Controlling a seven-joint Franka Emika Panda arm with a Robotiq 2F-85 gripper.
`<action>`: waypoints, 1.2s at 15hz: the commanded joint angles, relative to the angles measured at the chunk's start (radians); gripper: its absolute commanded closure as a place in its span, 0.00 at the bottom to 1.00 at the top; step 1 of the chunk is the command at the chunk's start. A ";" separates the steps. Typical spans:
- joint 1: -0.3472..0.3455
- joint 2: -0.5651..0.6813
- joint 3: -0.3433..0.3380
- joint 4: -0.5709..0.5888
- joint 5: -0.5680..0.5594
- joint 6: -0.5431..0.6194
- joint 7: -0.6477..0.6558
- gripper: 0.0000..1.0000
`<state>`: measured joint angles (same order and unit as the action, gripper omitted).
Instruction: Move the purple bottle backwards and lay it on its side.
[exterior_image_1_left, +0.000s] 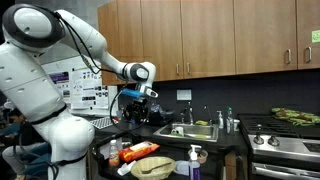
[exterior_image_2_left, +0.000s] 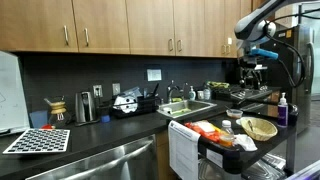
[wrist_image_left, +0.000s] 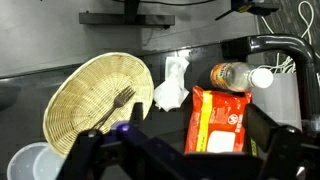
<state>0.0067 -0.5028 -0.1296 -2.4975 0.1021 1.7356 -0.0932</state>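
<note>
The purple bottle (exterior_image_1_left: 194, 161) with a white pump top stands upright on the dark cart top next to a wicker basket; it also shows in an exterior view (exterior_image_2_left: 282, 108). In the wrist view only a small purple spot (wrist_image_left: 122, 128) shows beside the left finger, a light on the gripper, not the bottle. My gripper (exterior_image_1_left: 135, 101) hangs high above the cart, well apart from the bottle, and also shows in an exterior view (exterior_image_2_left: 253, 68). In the wrist view the gripper (wrist_image_left: 185, 150) is open and empty, its fingers framing a red packet far below.
On the cart lie a wicker basket (wrist_image_left: 95, 95) with a fork, a red wipes packet (wrist_image_left: 218, 120), a crumpled white cloth (wrist_image_left: 172, 85), an orange bottle (wrist_image_left: 235, 76) standing upright and a white cup (wrist_image_left: 30, 160). A sink (exterior_image_1_left: 190, 128) and stove (exterior_image_1_left: 285, 140) stand behind.
</note>
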 joint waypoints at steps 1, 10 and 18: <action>-0.020 0.002 0.018 0.002 0.007 -0.001 -0.008 0.00; -0.027 0.001 0.025 -0.002 -0.010 0.015 0.006 0.00; -0.130 0.031 -0.010 -0.016 -0.141 0.090 0.012 0.00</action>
<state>-0.0895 -0.4870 -0.1284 -2.5037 -0.0018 1.7842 -0.0863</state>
